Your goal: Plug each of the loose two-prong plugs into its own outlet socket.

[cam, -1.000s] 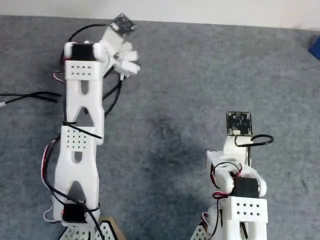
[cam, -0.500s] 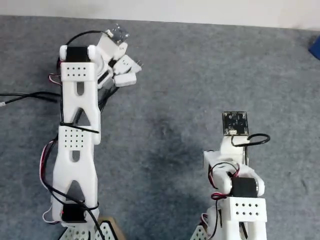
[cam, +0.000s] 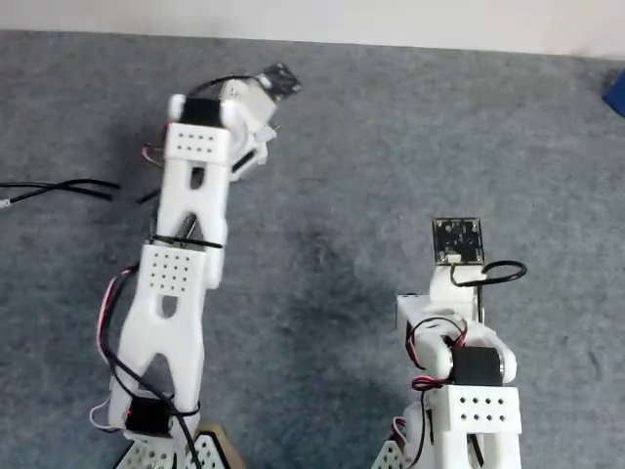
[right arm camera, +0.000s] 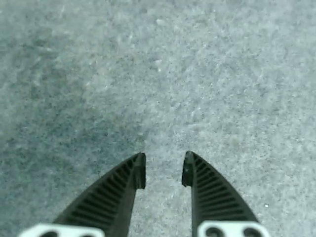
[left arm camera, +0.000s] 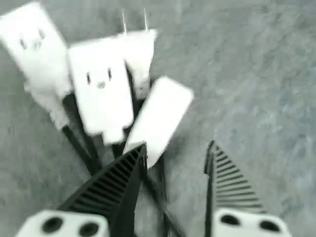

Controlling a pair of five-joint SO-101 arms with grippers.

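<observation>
Light: bright, even, diffuse, from above.
Shadows: one soft dark patch on the counter (cam: 327, 259), mid-way.
Brightest: white sockets (left arm camera: 101, 89), left wrist view.

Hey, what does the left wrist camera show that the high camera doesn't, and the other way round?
Left wrist view: the slotted faces of two white sockets, a plug with its two prongs bare, and the left gripper open close to them. High view: the left arm stretched out, with the right arm standing apart from that cluster, and a loose black cable off to one side. Both: the grey mat and part of the left arm.
</observation>
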